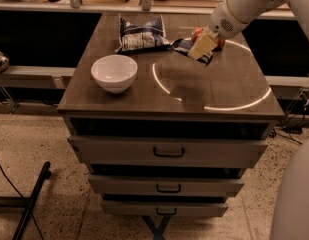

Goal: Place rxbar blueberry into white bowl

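Dark wood tops the drawer cabinet (224, 91). Toward its back right corner the gripper (201, 46) hangs above the surface, its fingers closed across the snack bar (182, 45). A red can (196, 32) sits just behind them. The bowl (114, 73) stands near the left edge, well apart. A chip bag (141, 34) lies by the back edge.

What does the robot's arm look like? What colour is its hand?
The arm is smooth, rounded and white, with a patch of small holes near the wrist. The gripper, over the back right of the table, has flat pale yellowish jaws.
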